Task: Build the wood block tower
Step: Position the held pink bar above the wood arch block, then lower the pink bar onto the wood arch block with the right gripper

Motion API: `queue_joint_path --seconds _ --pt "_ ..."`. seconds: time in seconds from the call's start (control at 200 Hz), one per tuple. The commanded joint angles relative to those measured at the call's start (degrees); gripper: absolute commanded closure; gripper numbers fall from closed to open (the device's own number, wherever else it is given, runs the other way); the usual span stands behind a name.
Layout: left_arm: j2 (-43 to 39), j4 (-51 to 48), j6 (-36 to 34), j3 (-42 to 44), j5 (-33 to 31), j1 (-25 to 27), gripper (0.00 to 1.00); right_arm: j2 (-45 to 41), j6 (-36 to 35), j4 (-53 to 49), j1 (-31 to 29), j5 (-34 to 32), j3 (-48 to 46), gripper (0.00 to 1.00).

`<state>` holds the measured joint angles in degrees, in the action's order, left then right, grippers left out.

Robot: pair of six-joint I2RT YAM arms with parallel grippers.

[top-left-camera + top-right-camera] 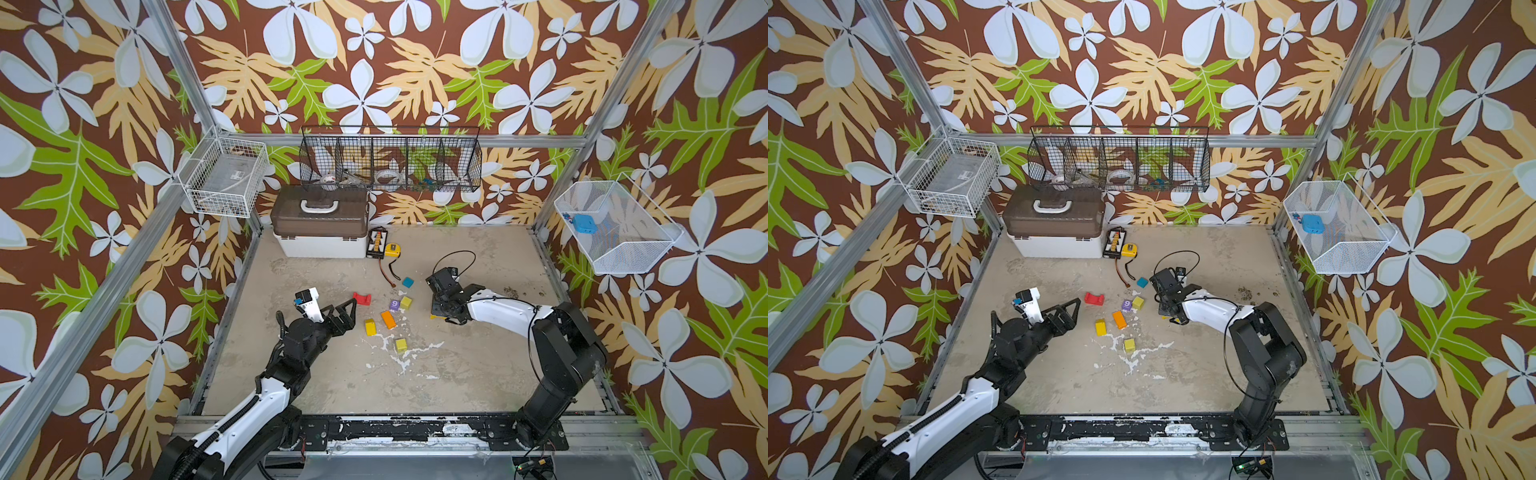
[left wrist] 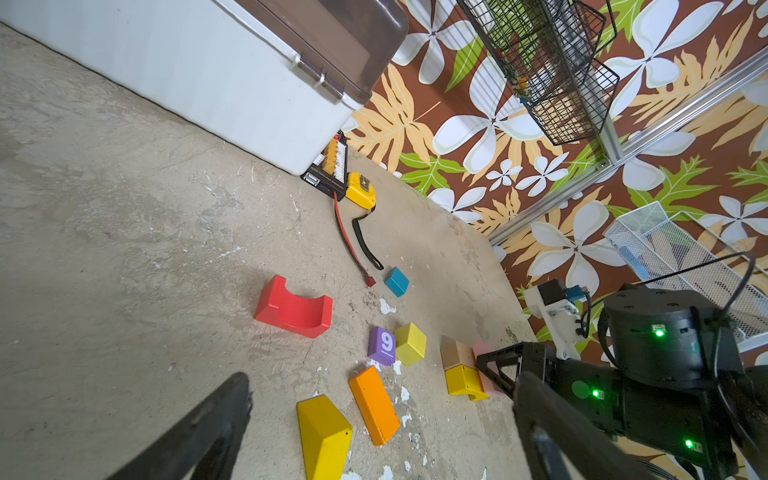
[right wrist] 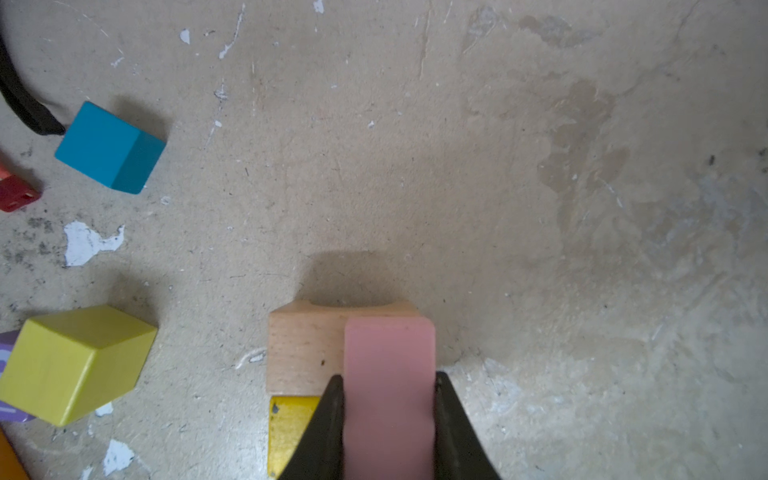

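The tower is a tan block (image 3: 299,353) and a yellow block side by side, at mid-right of the floor. My right gripper (image 3: 388,378) points down over it, shut on a pink block (image 3: 388,357) that overlaps the tan block's edge; whether it rests there I cannot tell. Loose wood blocks lie left of it: a red arch (image 1: 361,298), teal cube (image 1: 408,282), purple "9" cube (image 1: 394,306), two yellow-green cubes (image 1: 406,302) (image 1: 400,344), orange bar (image 1: 388,319) and yellow wedge (image 1: 370,326). My left gripper (image 1: 348,318) is open, just left of the wedge, holding nothing.
A brown-lidded white toolbox (image 1: 320,232) stands at the back left, with a black charger board (image 1: 377,243), a yellow tape measure (image 1: 392,249) and a trailing cable (image 1: 388,274) beside it. Wire baskets (image 1: 390,160) hang on the back and side walls.
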<state>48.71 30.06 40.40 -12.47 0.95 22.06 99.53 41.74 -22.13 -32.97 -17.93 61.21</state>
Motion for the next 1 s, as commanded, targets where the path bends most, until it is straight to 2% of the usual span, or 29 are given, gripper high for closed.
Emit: queue_joint_path --seconds 0.0,0.08,0.38,0.585,0.806,0.991 --pt "0.0 1.3 0.1 -0.4 0.2 0.0 0.0 0.1 0.1 0.2 0.0 -0.4 0.3 0.67" --pt "0.0 1.3 0.1 -0.4 0.3 0.0 0.0 0.1 0.1 0.2 0.0 -0.5 0.3 0.67" --pt "0.0 1.3 0.1 -0.4 0.3 0.0 0.0 -0.1 0.0 0.1 0.0 -0.5 0.3 0.53" --pt "0.1 1.3 0.2 -0.5 0.4 0.0 0.0 -0.6 -0.2 0.0 0.0 -1.0 0.3 0.53" --pt "0.2 1.3 0.3 -0.5 0.4 0.0 0.0 -0.1 -0.6 -0.4 0.0 -1.7 0.9 0.6" --pt "0.2 1.4 0.3 -0.5 0.4 0.0 0.0 0.6 -1.0 -0.5 0.0 -1.5 1.4 0.61"
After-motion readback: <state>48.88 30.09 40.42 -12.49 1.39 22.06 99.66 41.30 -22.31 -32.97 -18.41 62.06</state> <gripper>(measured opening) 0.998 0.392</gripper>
